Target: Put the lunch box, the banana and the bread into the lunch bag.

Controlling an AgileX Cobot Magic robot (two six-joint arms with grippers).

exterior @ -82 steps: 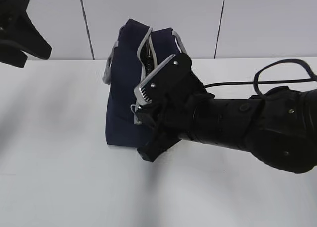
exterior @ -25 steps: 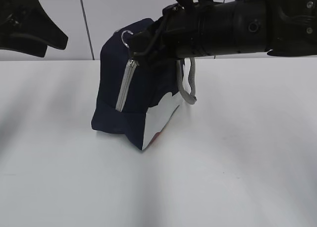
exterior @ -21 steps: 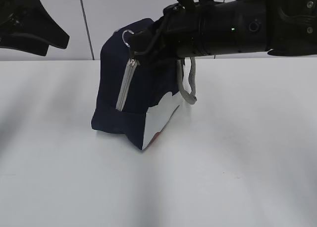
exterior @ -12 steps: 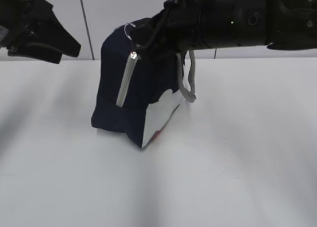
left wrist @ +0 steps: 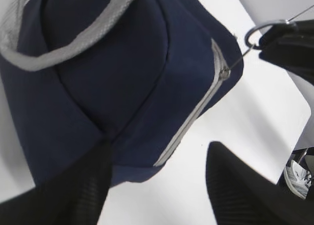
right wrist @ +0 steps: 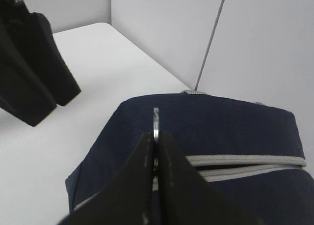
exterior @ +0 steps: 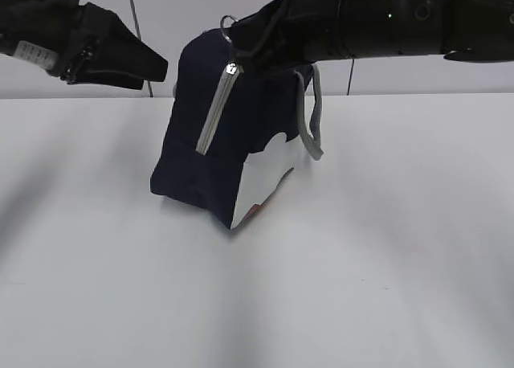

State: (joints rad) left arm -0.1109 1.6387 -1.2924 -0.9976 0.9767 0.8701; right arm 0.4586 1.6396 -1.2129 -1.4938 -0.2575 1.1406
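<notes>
Right wrist view shows the right claw (right wrist: 155,136) pinched shut on the metal ring pull (right wrist: 156,121) at the top of the lunch bag (exterior: 217,159), which tilts on the white table (exterior: 385,255). Left claw (left wrist: 157,185) hovers wide just beside the bag's side — apparently the unzipping step. Next likely calls for bracing the bag while drawing the grey zipper (exterior: 215,111) along.

Your lunch bag (exterior: 209,155): dark navy fabric; grey zipper (exterior: 217,109) down its side, grey strap handle (exterior: 309,115), white lower panel (exterior: 259,187), silver ring pull (left wrist: 259,30). Beneath it, plain white table (exterior: 361,255).
</notes>
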